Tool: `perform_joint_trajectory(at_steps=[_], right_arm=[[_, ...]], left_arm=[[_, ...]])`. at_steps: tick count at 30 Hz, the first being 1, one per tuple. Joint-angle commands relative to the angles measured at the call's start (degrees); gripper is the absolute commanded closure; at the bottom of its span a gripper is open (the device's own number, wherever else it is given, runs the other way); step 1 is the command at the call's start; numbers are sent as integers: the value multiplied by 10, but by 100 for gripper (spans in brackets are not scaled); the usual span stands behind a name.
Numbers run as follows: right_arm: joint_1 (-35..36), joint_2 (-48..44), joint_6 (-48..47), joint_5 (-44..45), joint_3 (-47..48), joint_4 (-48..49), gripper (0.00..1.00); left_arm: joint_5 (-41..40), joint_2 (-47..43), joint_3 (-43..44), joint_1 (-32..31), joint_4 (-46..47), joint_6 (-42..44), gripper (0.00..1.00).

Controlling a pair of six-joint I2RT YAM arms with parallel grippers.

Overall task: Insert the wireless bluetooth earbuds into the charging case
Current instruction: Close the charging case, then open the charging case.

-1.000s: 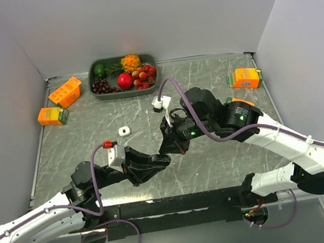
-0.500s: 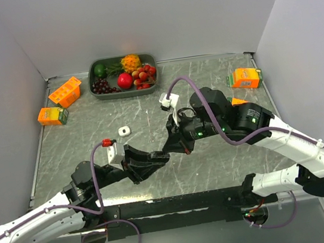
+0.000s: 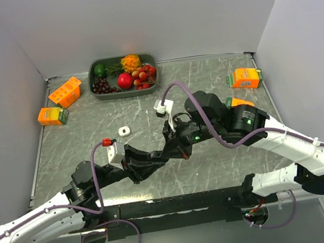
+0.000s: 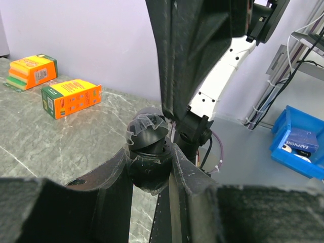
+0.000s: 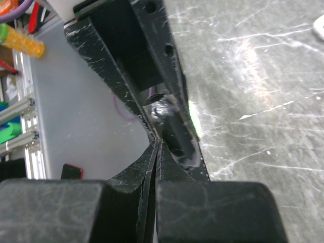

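Charging case (image 4: 147, 134) apparently in left gripper (image 4: 151, 157)

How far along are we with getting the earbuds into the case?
Done: no bud visibly seated. In hand: the left gripper clamps the black charging case; the right gripper, jaws shut, is close beside it, any bud hidden. Remaining: seating the earbuds in the case.

White-shelled left arm (image 3: 40, 222) and right arm (image 3: 292, 142), black joints, looping purple cables (image 3: 178, 85), orange wrist band (image 3: 241, 102).
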Motion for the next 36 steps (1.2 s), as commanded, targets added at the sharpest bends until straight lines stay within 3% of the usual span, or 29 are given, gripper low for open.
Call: perform_joint_trajectory(at_steps=[1, 15, 21, 36], right_arm=[[14, 12, -5, -18, 7, -9, 100], [-1, -42, 8, 29, 29, 40, 100], [-22, -23, 17, 68, 26, 22, 100], [17, 10, 2, 29, 24, 5, 100]], left_arm=[[-16, -4, 22, 1, 21, 4, 99], [-9, 0, 12, 1, 19, 15, 99], [13, -11, 1, 1, 25, 23, 99], [5, -1, 10, 0, 43, 29, 99]])
